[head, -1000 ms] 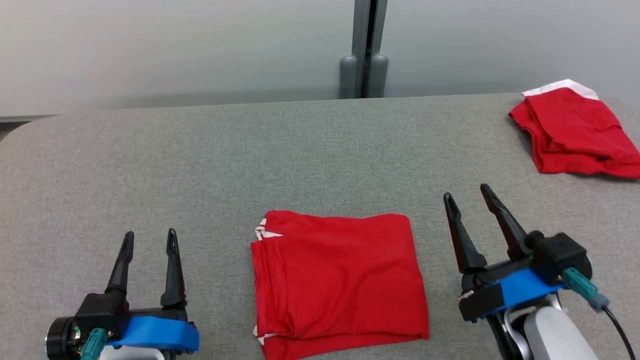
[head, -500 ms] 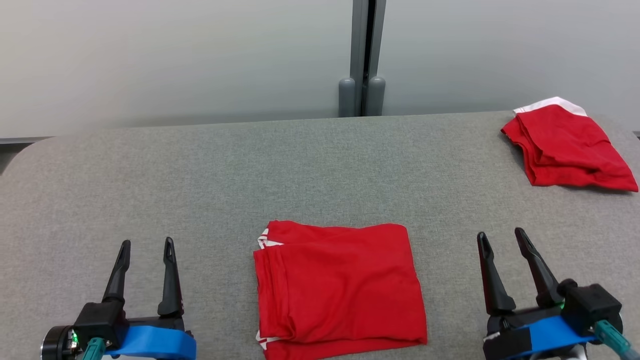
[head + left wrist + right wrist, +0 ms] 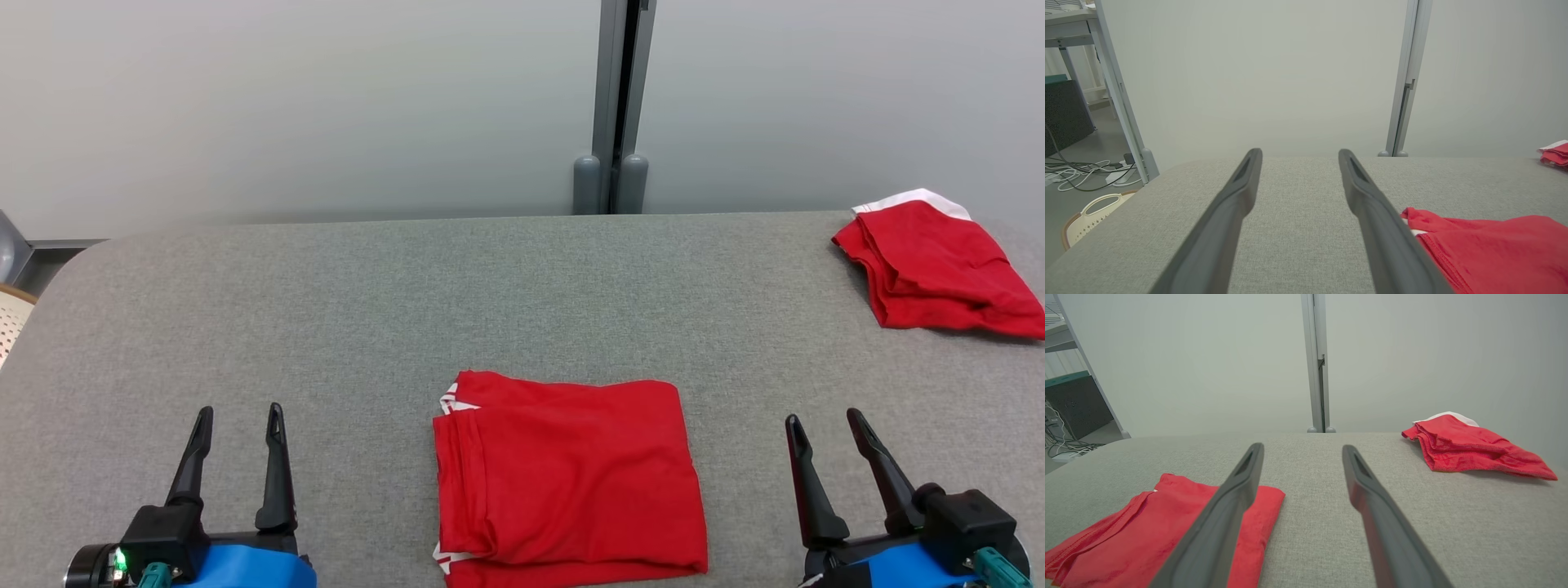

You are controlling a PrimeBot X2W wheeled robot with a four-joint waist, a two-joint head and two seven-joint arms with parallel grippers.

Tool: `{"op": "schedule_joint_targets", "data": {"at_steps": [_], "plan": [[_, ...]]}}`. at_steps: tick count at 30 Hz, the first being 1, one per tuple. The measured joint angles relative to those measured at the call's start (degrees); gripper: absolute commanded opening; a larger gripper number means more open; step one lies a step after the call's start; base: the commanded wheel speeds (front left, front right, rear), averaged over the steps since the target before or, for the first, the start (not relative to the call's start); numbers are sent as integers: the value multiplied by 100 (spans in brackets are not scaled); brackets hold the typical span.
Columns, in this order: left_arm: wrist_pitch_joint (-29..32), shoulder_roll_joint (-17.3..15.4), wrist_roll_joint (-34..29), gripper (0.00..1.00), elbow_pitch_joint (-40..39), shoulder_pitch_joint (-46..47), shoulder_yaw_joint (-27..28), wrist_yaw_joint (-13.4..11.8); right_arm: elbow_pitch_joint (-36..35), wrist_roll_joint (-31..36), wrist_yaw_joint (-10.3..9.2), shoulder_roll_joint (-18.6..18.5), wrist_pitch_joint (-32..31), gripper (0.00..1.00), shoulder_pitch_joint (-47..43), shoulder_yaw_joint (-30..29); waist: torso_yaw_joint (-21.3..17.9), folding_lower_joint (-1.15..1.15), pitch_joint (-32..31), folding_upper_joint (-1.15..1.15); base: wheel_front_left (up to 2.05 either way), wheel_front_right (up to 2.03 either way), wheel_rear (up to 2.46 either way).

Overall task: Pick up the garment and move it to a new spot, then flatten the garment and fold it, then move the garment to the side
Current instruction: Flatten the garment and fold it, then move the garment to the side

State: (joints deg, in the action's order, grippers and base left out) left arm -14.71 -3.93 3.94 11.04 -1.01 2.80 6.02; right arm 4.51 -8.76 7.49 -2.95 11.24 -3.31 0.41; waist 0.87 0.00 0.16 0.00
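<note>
Head view: the folded red garment (image 3: 567, 482) lies flat at the near middle of the grey surface (image 3: 408, 294), between the left gripper (image 3: 240, 410) and the right gripper (image 3: 821, 416), touching neither. The jaws of both are spread and hold nothing. A second garment (image 3: 931, 273), red with a white edge, lies rumpled at the far right, well apart from the first.

My left end effector (image 3: 1299, 152) hung with fingers spread, empty, over the grey tabletop (image 3: 1298, 237). I saw the folded red garment (image 3: 1494, 249) lying just to its right, and a second red garment (image 3: 1555, 154) at the far right corner.
</note>
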Motion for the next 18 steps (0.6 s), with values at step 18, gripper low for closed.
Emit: {"op": "schedule_joint_targets", "data": {"at_steps": [18], "plan": [[67,-46,58,100,-31,-17,-89,-94,-108,-40,0,0,-174,100,-118,-44,20,0,20,0,0,0,0]]}}
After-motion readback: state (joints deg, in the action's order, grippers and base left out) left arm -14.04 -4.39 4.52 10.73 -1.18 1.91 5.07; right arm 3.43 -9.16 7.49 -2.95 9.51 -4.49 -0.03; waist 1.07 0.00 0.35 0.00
